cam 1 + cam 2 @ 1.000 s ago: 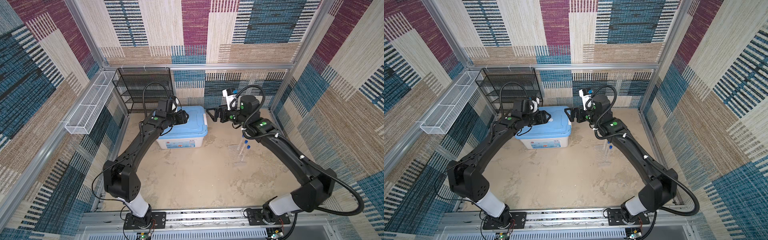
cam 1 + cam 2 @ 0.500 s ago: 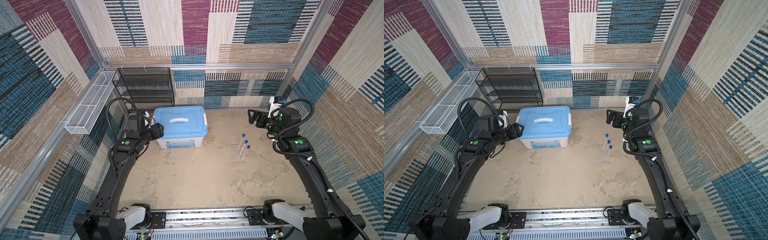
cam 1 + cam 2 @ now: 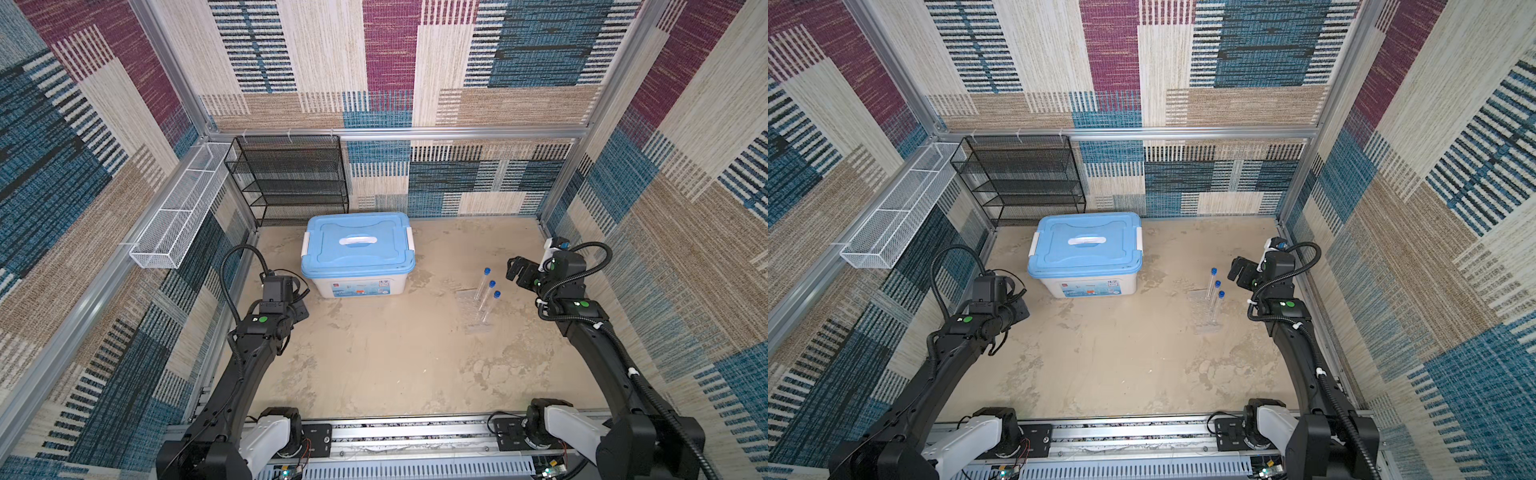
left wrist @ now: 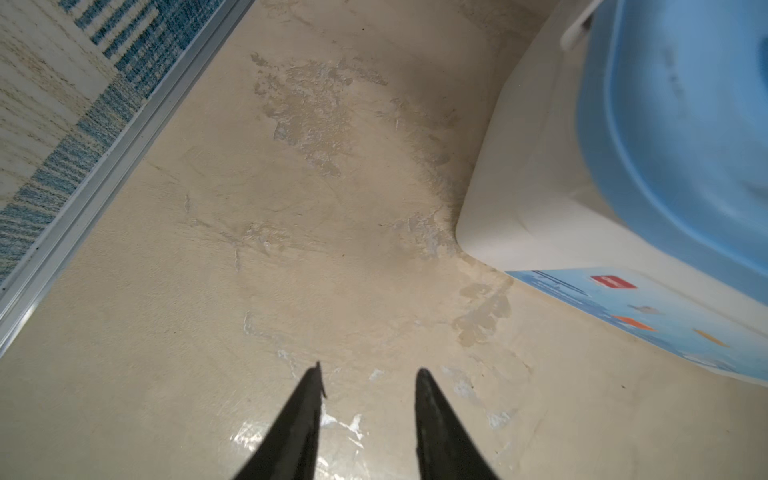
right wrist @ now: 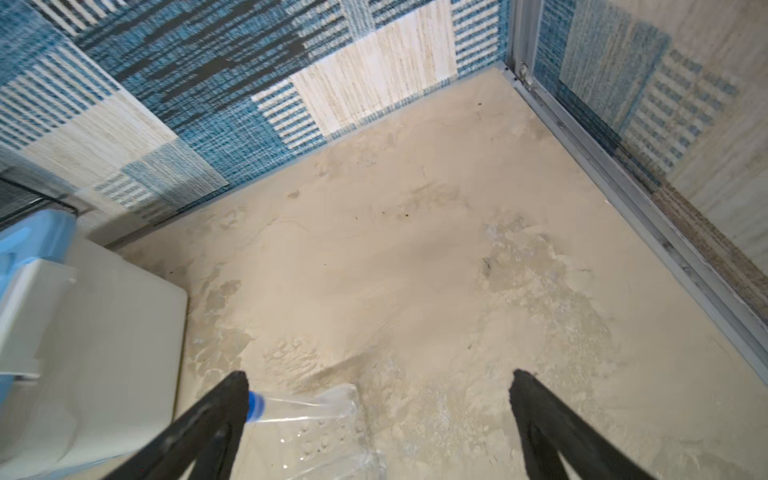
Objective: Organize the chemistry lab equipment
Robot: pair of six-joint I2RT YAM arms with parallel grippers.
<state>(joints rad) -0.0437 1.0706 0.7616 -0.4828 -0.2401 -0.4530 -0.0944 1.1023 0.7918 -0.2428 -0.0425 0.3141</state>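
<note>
Three clear blue-capped tubes stand in a clear rack on the right of the sandy floor in both top views. My right gripper hovers just right of the tubes. It is open wide with nothing between its fingers. In the right wrist view one tube lies close beside one finger of that gripper. My left gripper hangs over bare floor, left of the bin's front corner. In the left wrist view this gripper is partly open and empty.
A large white bin with a blue lid sits shut at the back centre. Behind it a black mesh shelf stands against the wall. A white wire basket hangs on the left wall.
Both arms have drawn back from above the bin toward the sides and front. The left gripper's fingers have come closer together. The right gripper stays wide open.
</note>
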